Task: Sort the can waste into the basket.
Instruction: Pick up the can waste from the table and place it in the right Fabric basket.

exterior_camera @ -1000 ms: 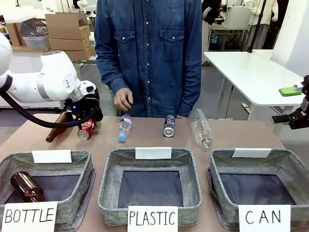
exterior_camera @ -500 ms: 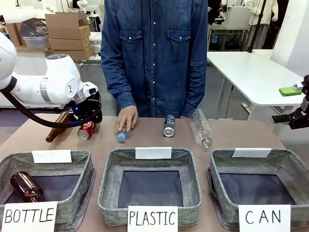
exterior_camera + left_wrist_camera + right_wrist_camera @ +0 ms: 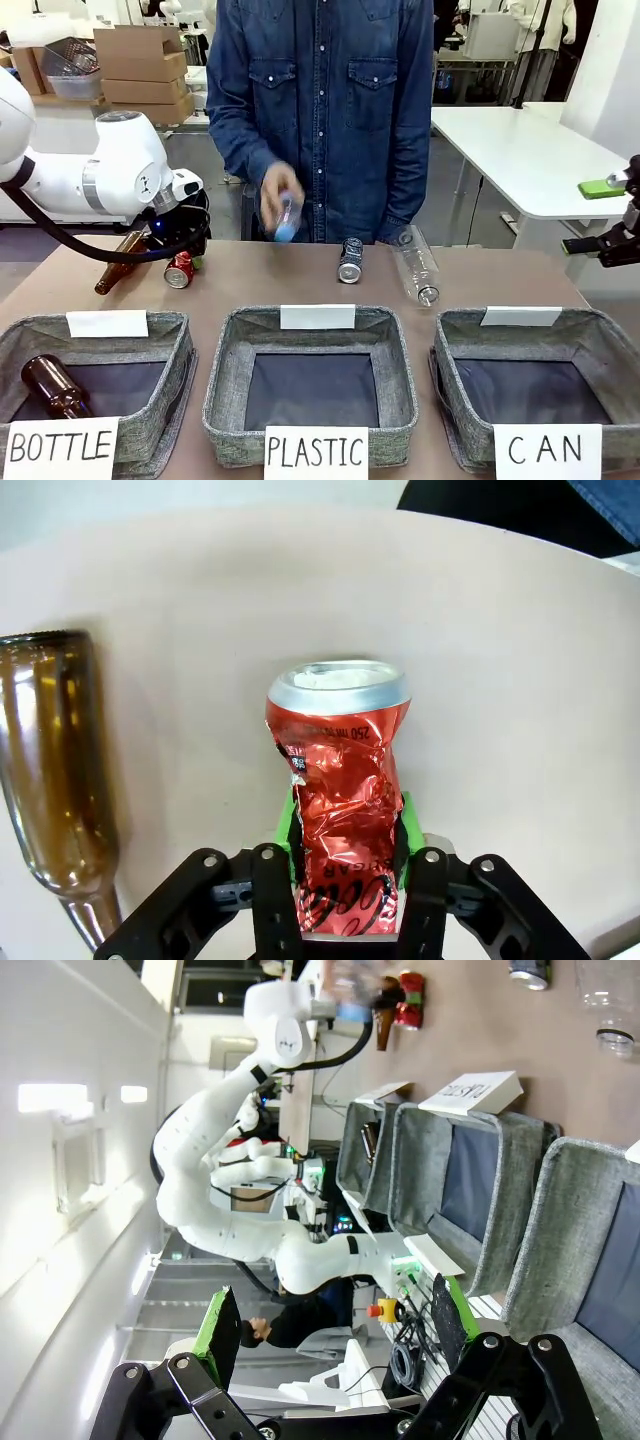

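My left gripper is shut on the crumpled shiny red can at the table's far left, green pads pressed on both of its sides. The black-and-blue Pepsi can lies free at the far middle of the table. At the near right sits the grey basket signed "CAN", with nothing inside. My right gripper is open and holds nothing, off the table's right edge, well away from both cans.
A person's hand holds a small clear bottle with a blue cap above the far edge. A large clear bottle lies right of the Pepsi can. A brown bottle lies beside the red can. The PLASTIC basket and BOTTLE basket stand in front.
The person's hand came down on the small clear bottle and lifted it off the table. My left gripper has closed on the red can. The right arm stayed still.
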Controlling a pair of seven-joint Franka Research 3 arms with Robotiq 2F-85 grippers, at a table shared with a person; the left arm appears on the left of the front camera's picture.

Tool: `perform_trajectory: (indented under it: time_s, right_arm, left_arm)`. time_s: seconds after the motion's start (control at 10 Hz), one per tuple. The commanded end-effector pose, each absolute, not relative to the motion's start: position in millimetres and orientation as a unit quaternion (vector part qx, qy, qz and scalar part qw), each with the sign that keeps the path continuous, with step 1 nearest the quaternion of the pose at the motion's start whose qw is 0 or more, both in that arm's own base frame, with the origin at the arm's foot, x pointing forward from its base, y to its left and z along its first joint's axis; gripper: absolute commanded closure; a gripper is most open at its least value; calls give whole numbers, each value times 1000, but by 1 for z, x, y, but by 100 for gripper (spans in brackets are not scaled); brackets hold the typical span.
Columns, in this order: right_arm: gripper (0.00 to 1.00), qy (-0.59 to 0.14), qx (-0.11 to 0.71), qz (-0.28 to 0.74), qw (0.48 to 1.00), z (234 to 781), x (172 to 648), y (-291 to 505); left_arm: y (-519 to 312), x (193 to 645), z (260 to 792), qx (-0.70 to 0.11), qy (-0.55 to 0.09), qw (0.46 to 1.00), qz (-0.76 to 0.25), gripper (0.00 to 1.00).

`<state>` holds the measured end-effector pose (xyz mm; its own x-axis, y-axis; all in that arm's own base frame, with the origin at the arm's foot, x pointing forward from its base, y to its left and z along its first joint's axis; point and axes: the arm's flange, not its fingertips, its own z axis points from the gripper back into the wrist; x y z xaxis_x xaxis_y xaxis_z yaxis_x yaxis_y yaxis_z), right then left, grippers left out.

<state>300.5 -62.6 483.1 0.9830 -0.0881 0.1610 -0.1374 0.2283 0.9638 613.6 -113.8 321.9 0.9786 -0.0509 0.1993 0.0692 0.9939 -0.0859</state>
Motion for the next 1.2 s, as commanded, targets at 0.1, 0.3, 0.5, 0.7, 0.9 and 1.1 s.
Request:
perform_trajectory:
  time_s: [0.1,0.3,0.5,0.7,0.9,1.1]
  right_arm:
    - [0,-101,628,26,771,484,303,-62]
    - [0,-101,628,26,771,484,303,-62]
    - [0,-101,628,26,771,484,303,-62]
    - [0,-101,628,26,771,484,303,-62]
    - [0,-101,628,26,771,484,303,-62]
    - [0,-101,628,26,771,484,303,-62]
  left_arm:
    - [-90,608,341,-63,-80,995,-5,100]
    - [-42,573,409,-159,-56,985,-37,100]
    - [4,486,495,-226,-68,966,-107,100]
    - [6,391,538,-290,-106,935,-177,100]
    - [-21,308,551,-355,-129,874,-306,100]
    - [-53,259,545,-296,-190,847,-398,100]
